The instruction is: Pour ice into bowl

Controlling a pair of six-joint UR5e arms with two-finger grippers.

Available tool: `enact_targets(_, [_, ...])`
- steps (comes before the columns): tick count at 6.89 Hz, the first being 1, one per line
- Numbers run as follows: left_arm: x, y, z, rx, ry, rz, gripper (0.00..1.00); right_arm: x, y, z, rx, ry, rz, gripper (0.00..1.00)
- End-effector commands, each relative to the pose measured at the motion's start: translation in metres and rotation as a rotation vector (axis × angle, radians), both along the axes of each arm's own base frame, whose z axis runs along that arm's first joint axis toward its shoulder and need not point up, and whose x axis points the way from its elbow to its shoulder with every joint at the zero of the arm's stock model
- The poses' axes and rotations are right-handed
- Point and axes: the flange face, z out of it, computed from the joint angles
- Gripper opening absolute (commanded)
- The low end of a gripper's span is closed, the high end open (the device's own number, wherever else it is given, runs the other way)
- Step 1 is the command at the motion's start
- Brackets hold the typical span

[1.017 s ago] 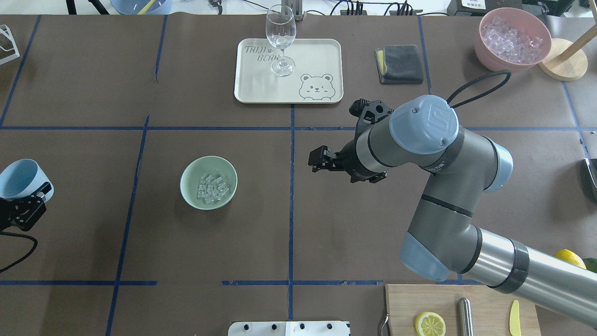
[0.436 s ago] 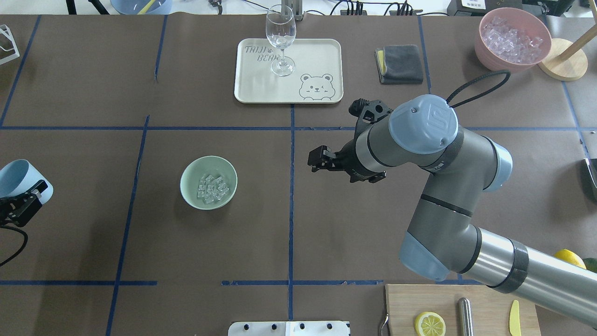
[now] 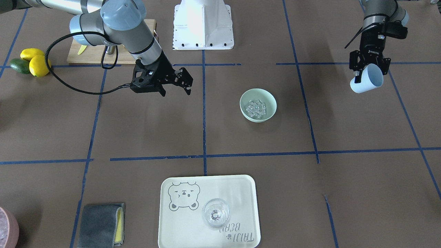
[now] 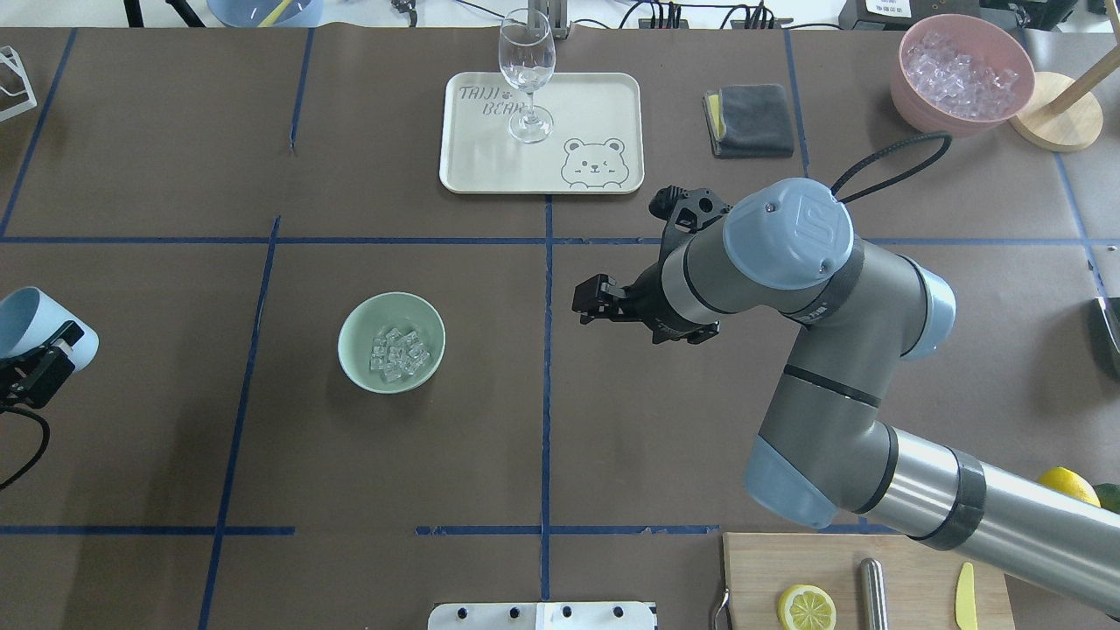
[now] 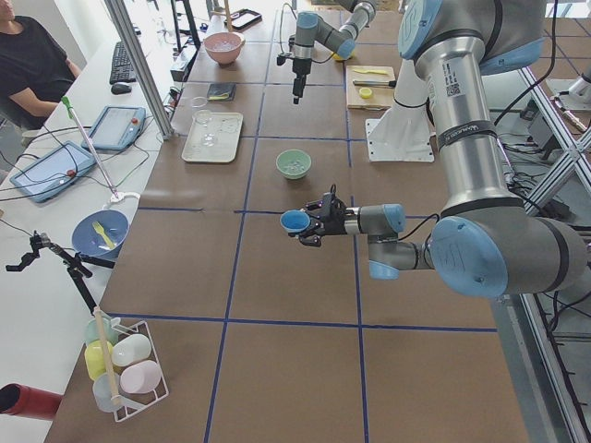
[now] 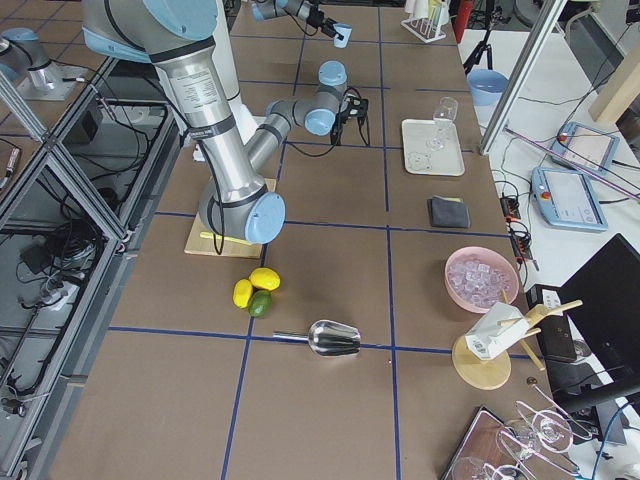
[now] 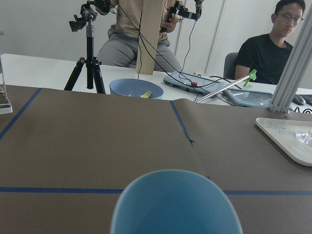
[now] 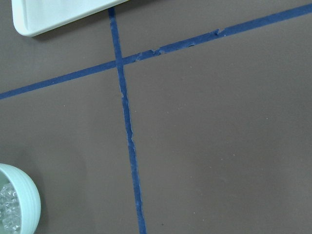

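Overhead exterior, for you: ice (image 4: 398,354) likely slippery, in bowl (image 4: 352,325); left jaws clamp light cup (image 4: 31,315) by wall; right jaws spread, empty.

- The light blue cup (image 4: 31,319) is running off the overhead view's left edge. It is also spilling past the bottom of the left wrist view.
- The bowl (image 8: 30,209) is being cropped by the right wrist view's lower-left corner, so its ice (image 8: 7,214) is only partly showing.
- The pink bowl (image 3: 8,230) is being cut off by the front-facing view's corner.

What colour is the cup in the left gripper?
The cup is plain light blue, shown best in the exterior front-facing view.
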Motion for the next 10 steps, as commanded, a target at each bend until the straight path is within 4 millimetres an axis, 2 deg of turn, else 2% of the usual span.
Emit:
enact_targets(1, [0.016, -0.006, 0.013, 0.005, -0.021, -0.037, 0.0, -0.044, -0.017, -0.037, -0.011, -0.003, 0.0, 1.0])
enact_targets(2, [0.018, -0.006, 0.024, 0.0, -0.047, -0.038, 0.0, -0.078, -0.026, -0.057, -0.01, 0.018, 0.016, 1.0])
enact_targets(3, [0.03, -0.01, 0.032, -0.008, -0.09, -0.039, 0.0, -0.097, -0.025, -0.07, -0.01, 0.023, 0.044, 1.0])
enact_targets(5, [0.035, -0.012, 0.036, -0.008, -0.108, -0.041, 0.0, -0.147, -0.032, -0.104, -0.019, 0.043, 0.048, 1.0])
enact_targets(7, [0.036, -0.016, 0.037, -0.014, -0.144, -0.052, 0.0, -0.197, -0.024, -0.13, -0.008, 0.081, 0.029, 1.0])
enact_targets(8, [0.035, -0.018, 0.036, -0.007, -0.166, -0.054, 0.0, -0.217, -0.012, -0.121, -0.011, 0.11, 0.002, 1.0])
enact_targets(9, [0.036, -0.019, 0.037, -0.005, -0.186, -0.053, 0.0, -0.227, -0.002, -0.112, 0.01, 0.13, -0.012, 1.0])
enact_targets(10, [0.046, -0.022, 0.032, -0.006, -0.191, -0.053, 0.0, -0.234, 0.001, -0.104, 0.014, 0.149, -0.021, 0.99])
